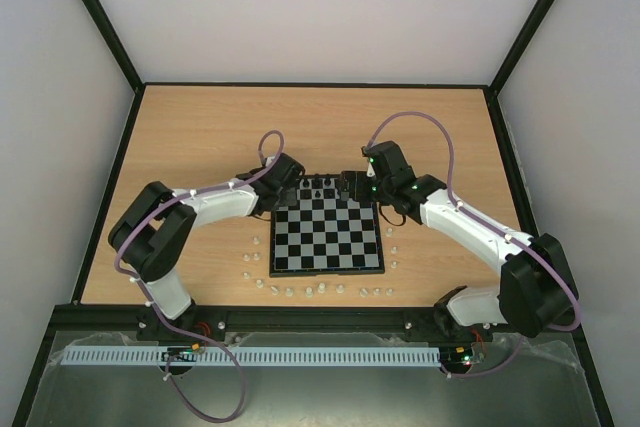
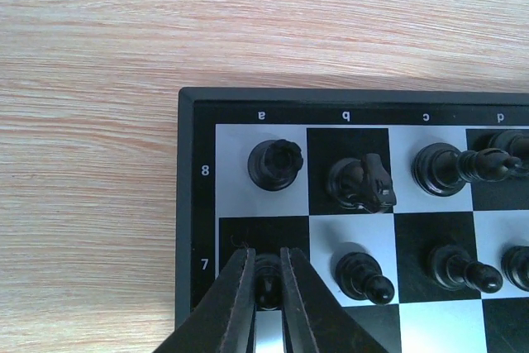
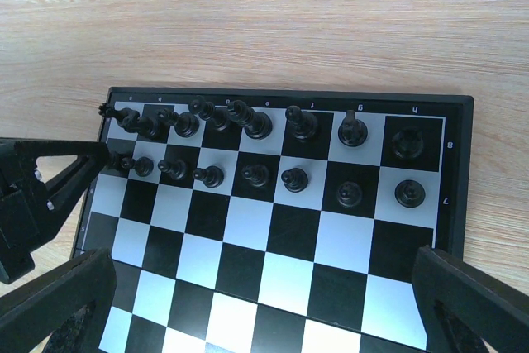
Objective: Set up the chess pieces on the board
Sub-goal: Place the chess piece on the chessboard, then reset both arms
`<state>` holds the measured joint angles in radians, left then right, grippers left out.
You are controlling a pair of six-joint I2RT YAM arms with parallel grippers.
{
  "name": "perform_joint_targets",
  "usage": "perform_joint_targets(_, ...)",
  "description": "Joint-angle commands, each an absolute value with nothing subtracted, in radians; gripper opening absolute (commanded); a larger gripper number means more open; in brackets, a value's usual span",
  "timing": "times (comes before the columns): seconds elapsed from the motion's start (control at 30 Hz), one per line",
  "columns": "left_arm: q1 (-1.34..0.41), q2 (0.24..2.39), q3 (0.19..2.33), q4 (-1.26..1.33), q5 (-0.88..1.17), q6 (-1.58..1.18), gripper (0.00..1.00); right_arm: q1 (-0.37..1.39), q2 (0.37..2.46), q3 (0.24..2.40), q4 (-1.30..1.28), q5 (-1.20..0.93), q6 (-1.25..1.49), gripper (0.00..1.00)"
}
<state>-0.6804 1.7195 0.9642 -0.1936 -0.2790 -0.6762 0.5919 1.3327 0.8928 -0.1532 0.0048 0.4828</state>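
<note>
The board [image 1: 327, 271] lies at the table's middle, between my arms. Black chess pieces [image 3: 256, 126] fill its two far rows. In the left wrist view, a rook [image 2: 275, 163] and a knight [image 2: 362, 182] stand on row 8 and a pawn [image 2: 364, 276] on b7. My left gripper [image 2: 266, 283] is at the board's far left corner [image 1: 283, 185], its fingers closed on a black pawn [image 2: 267, 274] standing on a7. My right gripper [image 3: 264, 303] is wide open and empty above the board's right side [image 1: 362, 187].
Tiny white pieces lie on the wood around the board: left of it [image 1: 256, 241], along its near edge [image 1: 309, 292] and to its right [image 1: 393, 247]. The left gripper's black body [image 3: 41, 192] shows at the left of the right wrist view. Black frame rails edge the table.
</note>
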Motion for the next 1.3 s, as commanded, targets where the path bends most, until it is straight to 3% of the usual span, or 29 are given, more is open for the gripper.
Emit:
perform_joint_targets(0.0, -0.686, 1.738, 0.991, -0.185, -0.282, -0.666, 0.1, 0.599, 1.341, 0.892, -0.163, 0.011, 0.485, 0.99)
perform_joint_targets(0.17, -0.686, 1.743, 0.991, -0.184, -0.288, -0.663, 0.11, 0.599, 1.343, 0.893, -0.164, 0.012, 0.485, 0.99)
perform_joint_targets(0.43, -0.686, 1.735, 0.988, -0.179, -0.282, -0.663, 0.22, 0.6, 1.344, 0.891, -0.163, 0.009, 0.485, 0.99)
perform_joint_targets(0.77, -0.701, 1.661, 0.98, -0.211, -0.309, -0.666, 0.27, 0.6, 1.345, 0.894, -0.163, 0.008, 0.484, 0.99)
perform_joint_targets(0.97, -0.71, 1.542, 0.942, -0.245, -0.338, -0.659, 0.39, 0.6, 1.337, 0.89, -0.161, 0.009, 0.483, 0.99)
perform_joint_targets(1.27, -0.732, 1.388, 0.929, -0.233, -0.275, -0.558, 0.74, 0.6, 1.333, 0.885, -0.158, 0.031, 0.483, 0.99)
